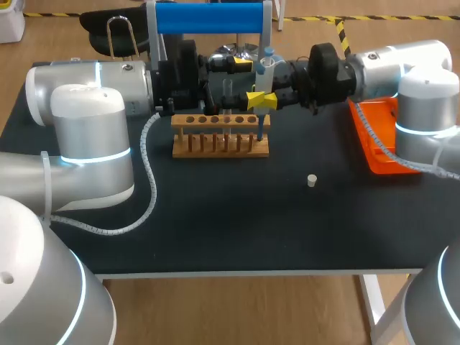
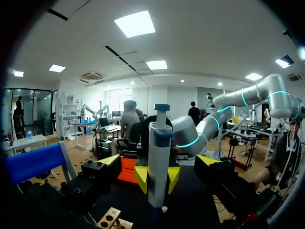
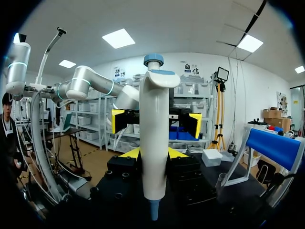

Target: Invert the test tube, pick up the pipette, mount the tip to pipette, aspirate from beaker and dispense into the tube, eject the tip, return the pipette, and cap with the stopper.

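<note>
pipette: standing upright, tip pointing down below the jaws
right gripper: grasping the pipette
left gripper: hanging released, facing it

the black table carries a wooden rack near its rear middle. a small white stopper lies well apart, front-right of the rack. an orange tray sits at the right edge. a blue-barred stand stands behind the rack.
</note>
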